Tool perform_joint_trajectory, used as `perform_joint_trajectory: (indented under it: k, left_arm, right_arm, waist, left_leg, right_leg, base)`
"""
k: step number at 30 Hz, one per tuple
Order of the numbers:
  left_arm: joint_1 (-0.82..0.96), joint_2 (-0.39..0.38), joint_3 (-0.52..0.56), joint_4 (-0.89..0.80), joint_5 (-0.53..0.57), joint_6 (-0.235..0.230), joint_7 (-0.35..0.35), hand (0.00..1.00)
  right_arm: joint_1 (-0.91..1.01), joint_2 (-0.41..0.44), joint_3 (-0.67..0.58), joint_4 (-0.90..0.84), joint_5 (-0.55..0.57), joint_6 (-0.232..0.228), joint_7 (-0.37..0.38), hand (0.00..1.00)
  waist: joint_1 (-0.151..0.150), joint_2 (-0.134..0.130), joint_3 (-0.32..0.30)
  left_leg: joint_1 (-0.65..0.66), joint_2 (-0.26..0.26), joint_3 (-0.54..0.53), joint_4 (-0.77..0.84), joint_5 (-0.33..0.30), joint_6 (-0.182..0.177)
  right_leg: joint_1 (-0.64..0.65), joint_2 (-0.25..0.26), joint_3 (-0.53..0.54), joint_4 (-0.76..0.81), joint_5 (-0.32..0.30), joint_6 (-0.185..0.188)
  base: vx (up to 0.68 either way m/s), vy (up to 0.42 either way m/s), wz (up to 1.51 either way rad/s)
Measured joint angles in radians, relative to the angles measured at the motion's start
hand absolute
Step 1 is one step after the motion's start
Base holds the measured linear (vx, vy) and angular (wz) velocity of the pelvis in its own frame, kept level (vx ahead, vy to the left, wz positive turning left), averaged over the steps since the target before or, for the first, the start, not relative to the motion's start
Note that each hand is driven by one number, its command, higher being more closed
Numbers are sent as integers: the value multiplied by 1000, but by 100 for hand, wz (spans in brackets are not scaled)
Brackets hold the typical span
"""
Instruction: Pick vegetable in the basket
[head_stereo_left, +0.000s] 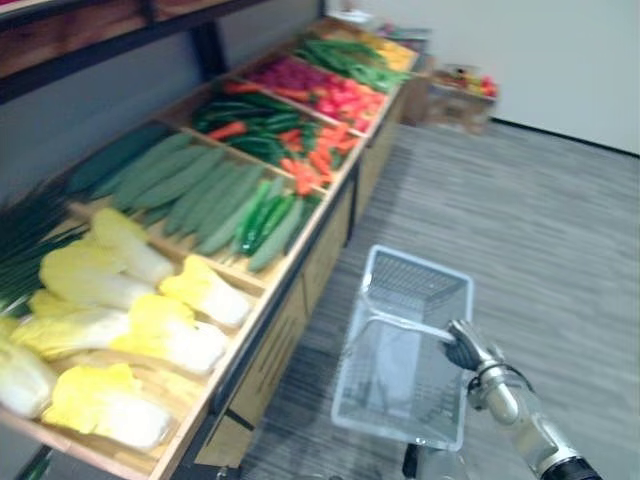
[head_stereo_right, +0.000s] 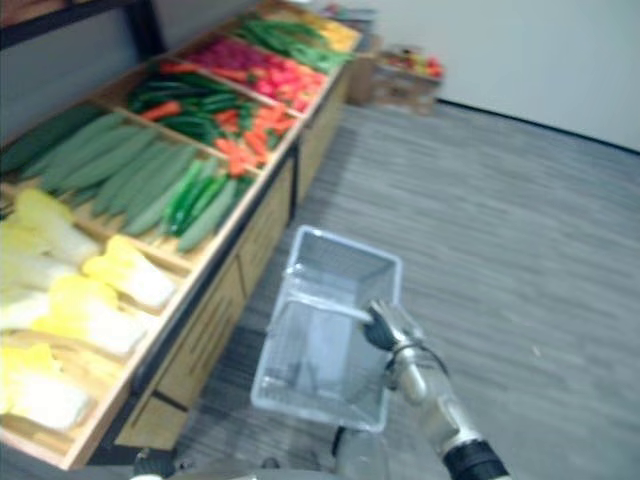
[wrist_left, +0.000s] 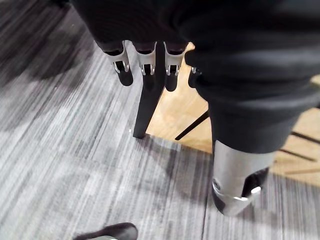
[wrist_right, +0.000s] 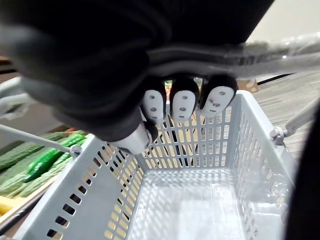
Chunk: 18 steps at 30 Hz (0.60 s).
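Right hand (head_stereo_left: 462, 348): fingers (wrist_right: 182, 102) curled over the handle (head_stereo_left: 405, 320) of the grey plastic basket (head_stereo_left: 345, 400), thumb tucked under. Firm grasp, with the basket hanging below the hand over the grey carpet (head_stereo_left: 540, 230). In the right wrist view the basket's slotted walls and floor are in plain sight.

Left hand (wrist_left: 172, 62): fingers straight and slack, holding nothing. It hangs over the carpet beside a black leg (wrist_left: 147, 105) and a wooden panel (wrist_left: 185, 112).

Vegetables, all left of the basket on the wooden display stand (head_stereo_left: 300, 290):
- Yellow-white cabbages (head_stereo_left: 130, 320) in the bin left of the basket, toward the robot.
- Long pale-green cucumbers (head_stereo_left: 190, 185) in the next bin, left of the basket and a little beyond it. Shorter bright-green ones (head_stereo_left: 265, 220) lie on that bin's basket side.
- Carrots (head_stereo_left: 310, 165) and dark green vegetables (head_stereo_left: 250, 125) farther beyond the basket.
- Red produce (head_stereo_left: 340, 100) past those.

A cardboard box (head_stereo_left: 460, 100) of produce sits on the floor well beyond the basket.
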Motion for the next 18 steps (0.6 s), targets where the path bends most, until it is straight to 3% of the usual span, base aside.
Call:
perform_joint_trajectory:
  k: [3, 5, 6, 8, 9, 10, 12, 15, 18]
  left_arm:
    - [-15, -23, 1, -5, -33, -8, 13, 0]
    - [-13, -24, 1, -11, -39, -12, 14, 0]
    - [-2, -23, 3, -24, -42, -16, 14, 0]
    - [15, -8, 12, -30, -69, -18, 18, 0]
    - [17, -9, 13, -18, -76, -17, 20, 0]
    - [18, -30, 16, -17, -78, -18, 22, 0]
    - [26, -50, 41, -17, -85, -21, 31, 0]
    - [15, -59, 82, -17, -120, -25, 57, 0]
    - [9, -58, 101, -17, -158, -33, 84, 0]
  right_arm:
    - [-2, -3, -92, 107, 4, 10, -33, 100]
    - [-1, -2, -148, 170, 6, 12, -44, 100]
    - [12, -1, -195, 222, 28, 15, -51, 100]
    - [51, 10, -259, 267, 49, 31, -69, 100]
    - [81, 14, -323, 309, 70, 43, -81, 100]
    - [90, 14, -393, 366, 99, 63, -86, 100]
    - [91, 16, -444, 452, 142, 100, -95, 100]
    - [127, 42, -482, 518, 168, 120, -108, 100]
    - [168, 73, -552, 576, 201, 121, -124, 100]
  waist:
    - [1, 31, -3]
    - [1, 33, -2]
    - [2, 25, -2]
    - [0, -10, -16]
    - [-7, 0, -16]
    - [-8, 42, -37]
    - [-10, 67, -48]
    - [-25, 70, -51]
    - [-29, 57, -50]
  left_leg:
    - [19, 35, -119, 6, -26, -42]
    - [25, 51, -175, 27, -58, -71]
    - [33, 63, -240, 60, -107, -96]
    - [37, 65, -320, 107, -178, -133]
    - [29, 100, -384, 141, -227, -160]
    - [13, 142, -414, 167, -225, -174]
    - [-29, 187, -426, 198, -179, -207]
    - [-91, 225, -402, 231, -79, -229]
    - [-121, 261, -176, 202, 83, -275]
  right_leg:
    - [3, 48, 142, -349, 41, 51]
    - [10, 45, 198, -471, 60, 80]
    - [25, 38, 214, -537, 67, 92]
    - [50, 23, 227, -547, 65, 96]
    - [52, 44, 215, -484, 140, 161]
    - [45, 70, 155, -435, 101, 135]
    - [48, 82, 76, -386, 65, 92]
    - [88, 82, -37, -383, 33, 50]
    - [171, 53, -135, -450, 28, 33]
  base:
    - [463, -214, 145]
    - [424, -297, 135]
    - [423, -406, 135]
    - [403, -487, 149]
    - [441, -639, 147]
    - [443, -618, 137]
    - [325, -465, 96]
    - [277, -423, 107]
    - [158, -292, 100]
